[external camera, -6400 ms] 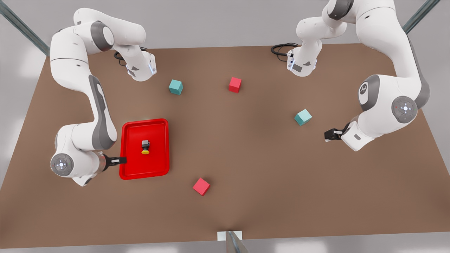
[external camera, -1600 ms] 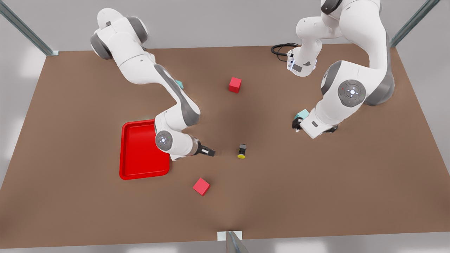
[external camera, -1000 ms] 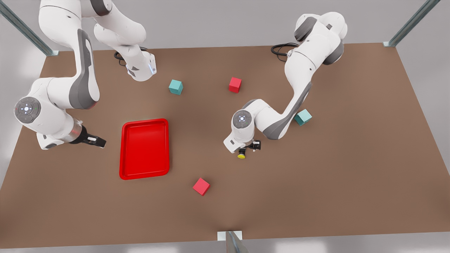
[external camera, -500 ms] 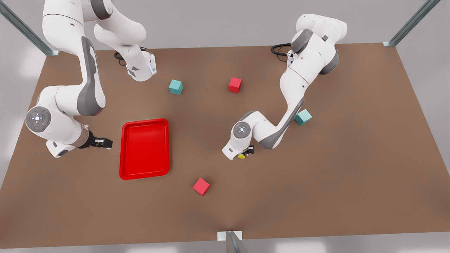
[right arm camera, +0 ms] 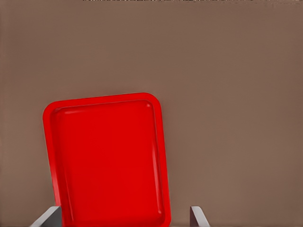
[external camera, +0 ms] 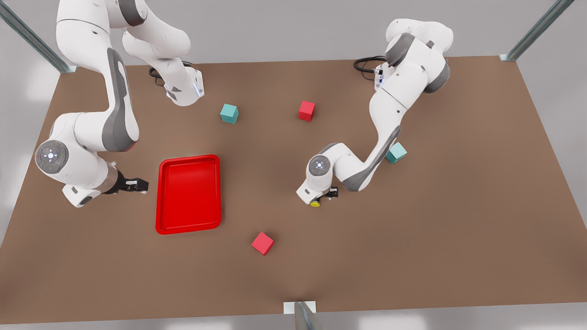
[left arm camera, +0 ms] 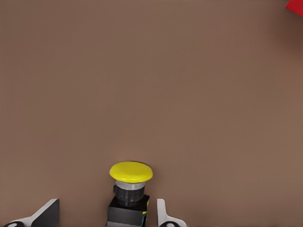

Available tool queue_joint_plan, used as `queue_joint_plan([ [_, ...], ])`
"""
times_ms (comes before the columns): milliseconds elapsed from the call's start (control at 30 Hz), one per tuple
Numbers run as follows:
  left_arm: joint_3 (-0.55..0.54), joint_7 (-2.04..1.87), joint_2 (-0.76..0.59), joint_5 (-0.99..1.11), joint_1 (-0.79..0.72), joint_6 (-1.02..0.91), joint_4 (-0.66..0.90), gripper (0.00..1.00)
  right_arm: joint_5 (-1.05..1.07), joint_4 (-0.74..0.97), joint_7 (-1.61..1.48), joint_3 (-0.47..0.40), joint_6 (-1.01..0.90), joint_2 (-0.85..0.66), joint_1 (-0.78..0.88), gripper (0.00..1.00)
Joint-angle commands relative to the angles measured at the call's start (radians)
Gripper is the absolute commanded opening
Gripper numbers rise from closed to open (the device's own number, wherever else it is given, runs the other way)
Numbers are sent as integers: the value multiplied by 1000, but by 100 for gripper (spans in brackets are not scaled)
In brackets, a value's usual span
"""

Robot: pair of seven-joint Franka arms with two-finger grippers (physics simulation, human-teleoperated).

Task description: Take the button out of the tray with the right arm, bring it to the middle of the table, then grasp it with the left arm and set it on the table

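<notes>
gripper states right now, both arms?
Left gripper: open, fingers either side of the button at table centre, not clamped.
Right gripper: open, empty, waiting beside the tray.

Simulated robot lab: bare brown table (external camera: 458,220), two white arms mounted at its far edge, metal frame struts (external camera: 27,39), plain grey surround.

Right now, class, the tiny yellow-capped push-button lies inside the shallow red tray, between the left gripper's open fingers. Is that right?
Not quite. The yellow-capped push-button lies on the brown table, not in the shallow red tray. The front view shows this. It does sit between the left gripper's open fingers.
</notes>
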Motion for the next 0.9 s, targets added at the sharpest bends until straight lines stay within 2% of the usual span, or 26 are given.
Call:
queue_joint_plan([
  [0,-2,-29,-2,9,2,56,-2,100,3,4,-39,7,-17,-10,6,100],
  [367,-8,-10,9,49,-6,82,-19,100,2,21,-43,19,-7,1,-2,100],
  [533,-6,-53,-23,50,3,74,-94,100,-1,21,-43,19,-1,3,0,100],
  [867,-5,-52,-14,52,2,84,-88,100,-3,21,-38,17,0,10,-5,100],
])
